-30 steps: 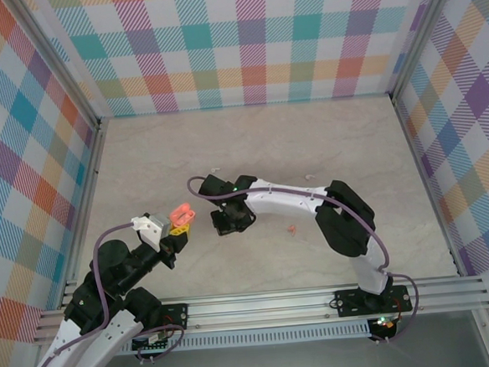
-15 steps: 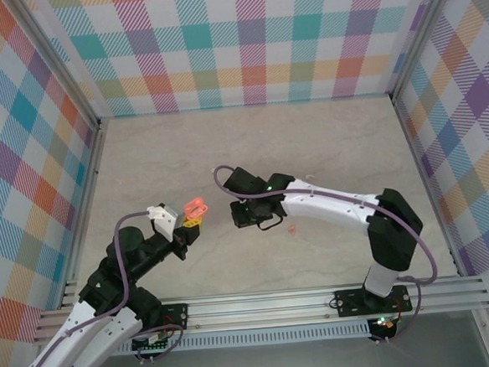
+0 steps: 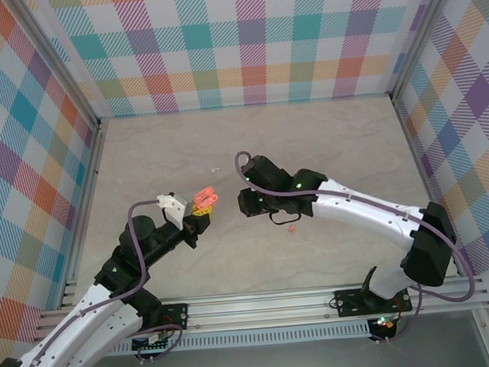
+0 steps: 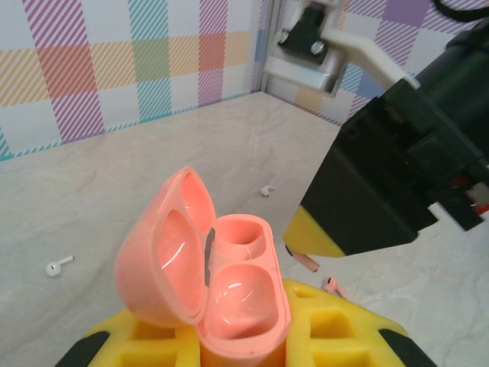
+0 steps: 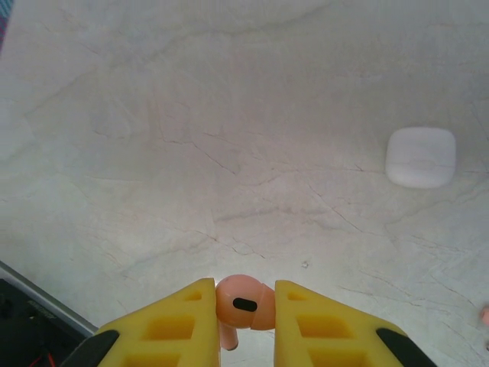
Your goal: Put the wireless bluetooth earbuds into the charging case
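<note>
My left gripper (image 4: 244, 340) clamps the open pink case (image 4: 229, 283) — my right gripper (image 5: 243, 325), just beside the case, pinches one coral earbud (image 5: 243, 302). Risk: thin pinch — bud could twist or drop short of the case's well.

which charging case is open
The coral-pink case, gripped in the left pincer: its lid is swung back and both wells are empty. The white case lies shut on the table.
</note>
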`<state>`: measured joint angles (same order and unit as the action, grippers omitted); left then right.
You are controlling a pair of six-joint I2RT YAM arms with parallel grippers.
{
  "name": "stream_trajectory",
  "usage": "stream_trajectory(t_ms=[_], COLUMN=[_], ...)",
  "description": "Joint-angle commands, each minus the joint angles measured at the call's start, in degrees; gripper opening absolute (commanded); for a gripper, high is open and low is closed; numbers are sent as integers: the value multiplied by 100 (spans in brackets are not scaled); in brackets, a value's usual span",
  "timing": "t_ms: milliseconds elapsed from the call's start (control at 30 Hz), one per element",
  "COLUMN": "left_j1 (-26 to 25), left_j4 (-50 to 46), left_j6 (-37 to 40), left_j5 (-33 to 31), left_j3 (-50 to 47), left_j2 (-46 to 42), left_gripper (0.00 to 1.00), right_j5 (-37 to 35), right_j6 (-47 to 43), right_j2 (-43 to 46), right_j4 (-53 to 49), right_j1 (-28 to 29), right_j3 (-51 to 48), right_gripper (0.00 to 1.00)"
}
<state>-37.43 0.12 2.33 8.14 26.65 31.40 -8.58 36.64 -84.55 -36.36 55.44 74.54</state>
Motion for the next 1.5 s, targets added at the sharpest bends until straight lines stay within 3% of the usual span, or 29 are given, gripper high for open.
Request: stream_trajectory(t_ms=[0, 600, 900, 1467], left_j1=[-36, -45, -80, -212], left_j4=[724, 1955, 2746, 3319], left_j6=[-113, -233, -211, -88], left_j5=[118, 407, 747, 939], left_j3=[-23, 151, 278, 543], left_j2=[147, 1252, 1901, 2653], left_gripper=[14, 13, 13, 11], right_j5=[-65, -299, -252, 55], right_j6=[-199, -122, -201, -157], right_j2=[264, 1503, 1670, 1784], right_j4=[87, 597, 683, 873], right_j1=[-44, -62, -67, -65], right_j3=[-74, -475, -393, -318], right_gripper=[20, 19, 19, 19])
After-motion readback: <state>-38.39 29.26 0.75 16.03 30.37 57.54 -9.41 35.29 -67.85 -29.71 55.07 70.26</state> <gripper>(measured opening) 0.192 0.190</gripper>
